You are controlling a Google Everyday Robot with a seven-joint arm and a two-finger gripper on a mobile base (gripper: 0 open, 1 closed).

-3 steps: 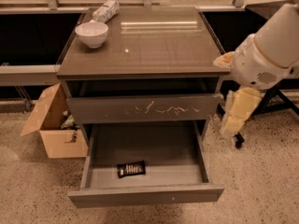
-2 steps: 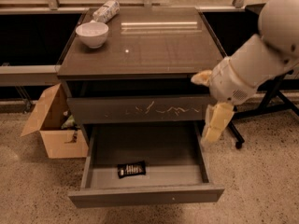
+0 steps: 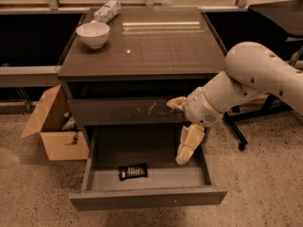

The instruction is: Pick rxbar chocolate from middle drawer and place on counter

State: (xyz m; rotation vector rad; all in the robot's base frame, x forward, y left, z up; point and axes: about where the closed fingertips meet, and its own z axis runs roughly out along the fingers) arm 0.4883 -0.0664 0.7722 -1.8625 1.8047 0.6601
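Jaws spread wide, empty, over right side of open middle drawer (image 3: 147, 197). Rxbar chocolate (image 3: 132, 171) lay flat on drawer floor, down-left of jaws, not touching. Tabletop (image 3: 156, 46) up-left of jaws carried white bowl (image 3: 93, 33).

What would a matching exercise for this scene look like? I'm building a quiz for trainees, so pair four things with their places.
Things:
1. rxbar chocolate
2. white bowl
3. cardboard box
4. gripper

Places:
A. on the floor, left of the drawers
B. lying in the open middle drawer, near its front
C. open, over the right side of the open drawer
D. at the back left corner of the counter

Pairs: 1-B, 2-D, 3-A, 4-C
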